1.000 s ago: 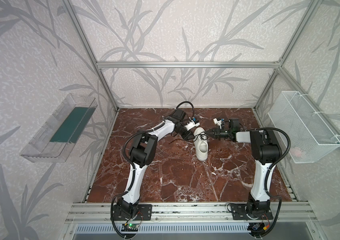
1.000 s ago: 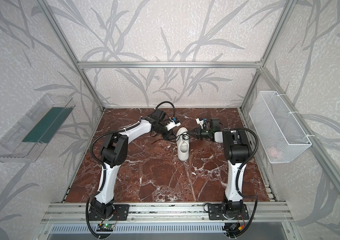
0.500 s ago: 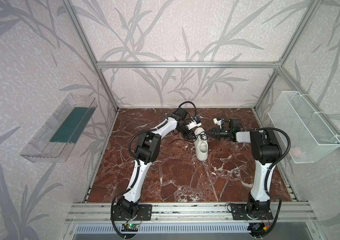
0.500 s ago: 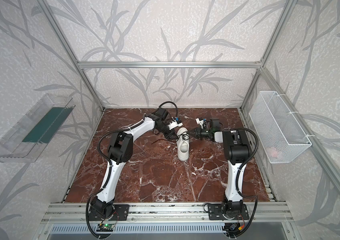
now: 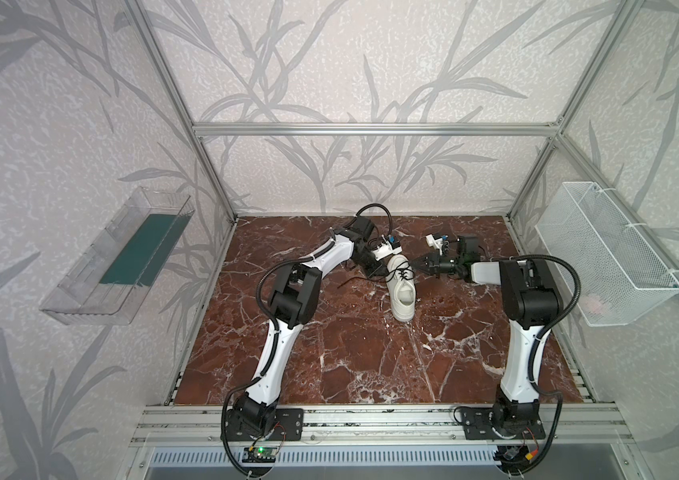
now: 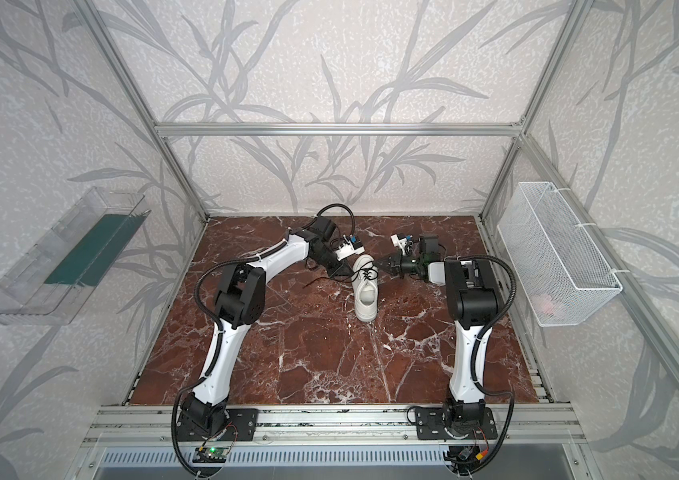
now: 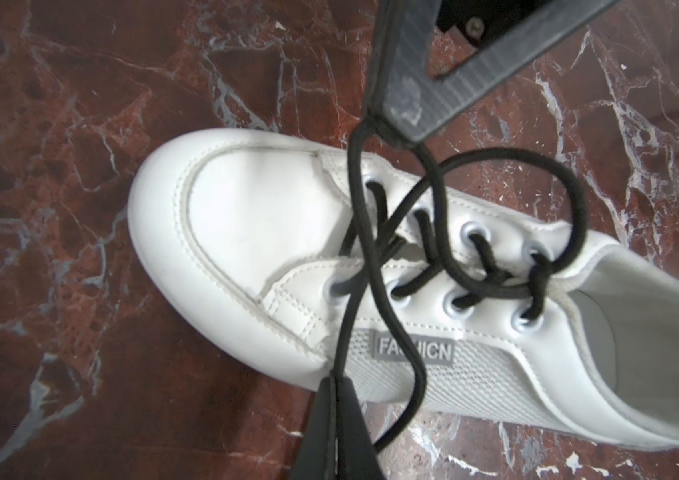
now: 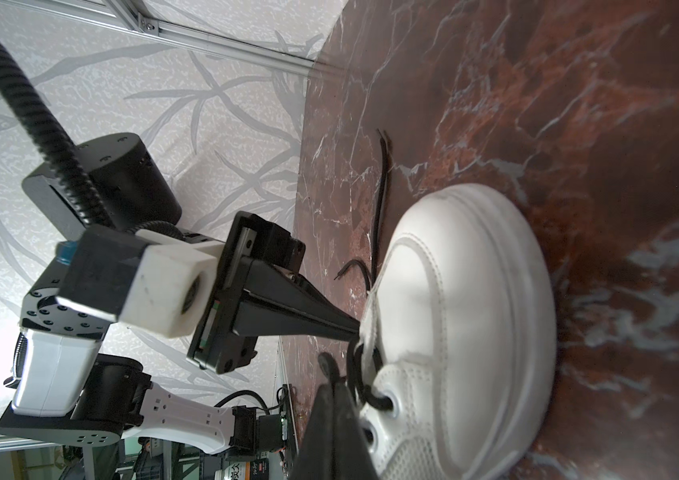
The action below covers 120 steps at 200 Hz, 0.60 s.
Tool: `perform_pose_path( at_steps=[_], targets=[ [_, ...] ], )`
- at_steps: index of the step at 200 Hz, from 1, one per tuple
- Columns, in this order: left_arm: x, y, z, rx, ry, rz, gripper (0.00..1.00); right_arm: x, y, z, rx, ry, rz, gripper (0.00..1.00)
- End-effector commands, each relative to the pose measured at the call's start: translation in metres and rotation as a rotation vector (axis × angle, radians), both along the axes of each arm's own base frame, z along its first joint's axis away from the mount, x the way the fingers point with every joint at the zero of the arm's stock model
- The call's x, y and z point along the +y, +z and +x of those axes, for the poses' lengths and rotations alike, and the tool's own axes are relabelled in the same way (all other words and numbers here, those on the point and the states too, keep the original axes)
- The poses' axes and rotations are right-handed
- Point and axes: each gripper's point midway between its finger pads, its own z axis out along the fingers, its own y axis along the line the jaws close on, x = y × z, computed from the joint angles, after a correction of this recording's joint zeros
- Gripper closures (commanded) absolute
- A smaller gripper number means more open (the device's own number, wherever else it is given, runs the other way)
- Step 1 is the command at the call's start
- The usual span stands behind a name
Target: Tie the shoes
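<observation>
The white shoe (image 5: 402, 291) (image 6: 366, 293) lies on the marble floor toward the back, toe pointing away, in both top views. Its black laces (image 7: 375, 249) run crossed over the eyelets, with a loop standing above the tongue. My left gripper (image 7: 334, 380) (image 5: 381, 272) is at the shoe's left side, shut on one strand of lace. My right gripper (image 8: 332, 380) (image 5: 415, 264) is at the shoe's right side, shut on another strand near the top of the loop. A loose lace end (image 8: 381, 187) trails on the floor to the left of the toe.
A clear plastic bin (image 5: 121, 257) hangs on the left wall and a white wire basket (image 5: 603, 253) on the right wall. Aluminium frame posts stand at the back corners. A metal rail (image 5: 371, 419) carrying both arm bases runs along the front.
My left gripper has moved in to the shoe's left side and shut on a lace strand. The right gripper has stayed shut in place.
</observation>
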Motion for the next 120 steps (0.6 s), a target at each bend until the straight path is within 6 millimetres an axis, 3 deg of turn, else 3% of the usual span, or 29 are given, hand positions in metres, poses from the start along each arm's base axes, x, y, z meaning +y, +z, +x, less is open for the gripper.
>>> perform_pose_path(
  at_steps=[1, 28, 70, 120],
  targets=[
    [0.006, 0.027, 0.002, -0.103, -0.019, 0.001, 1.00, -0.001, 0.016, 0.008, -0.044, 0.003, 0.008, 1.00],
    [0.007, 0.045, -0.002, -0.138, -0.033, -0.003, 1.00, -0.001, 0.017, 0.012, -0.038, -0.006, 0.005, 1.00],
    [0.000, 0.056, -0.006, -0.170, -0.060, -0.009, 1.00, -0.001, 0.017, 0.013, -0.023, -0.002, -0.010, 1.00],
    [-0.001, 0.050, -0.011, -0.297, -0.149, 0.138, 1.00, -0.003, 0.001, 0.010, 0.043, -0.013, -0.055, 1.00]
  ],
)
